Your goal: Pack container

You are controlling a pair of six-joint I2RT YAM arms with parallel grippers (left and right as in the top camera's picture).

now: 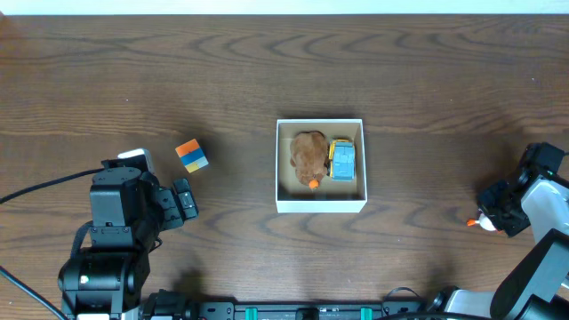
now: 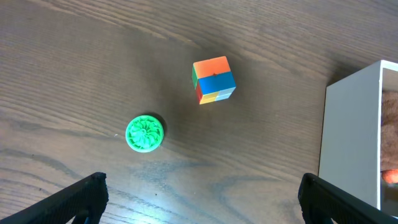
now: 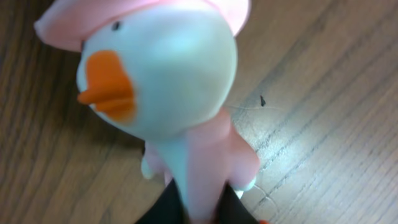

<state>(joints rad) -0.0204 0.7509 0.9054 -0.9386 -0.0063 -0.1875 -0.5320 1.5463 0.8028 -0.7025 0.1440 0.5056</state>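
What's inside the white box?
The box holds a brown furry toy with an orange bit at its lower end, and a blue-and-yellow toy beside it. Whatever lies under them is covered.

Top-down overhead, left wrist shares container [image 1: 320,204]

A dark brown wooden table [image 1: 427,80] fills nearly everything here, its grain running in long wavy lines from 9 o'clock to 3 o'clock. At 12 o'clock a thin pale strip [image 1: 284,5] shows past its far edge. Soft light leaves a dull sheen on the wood.
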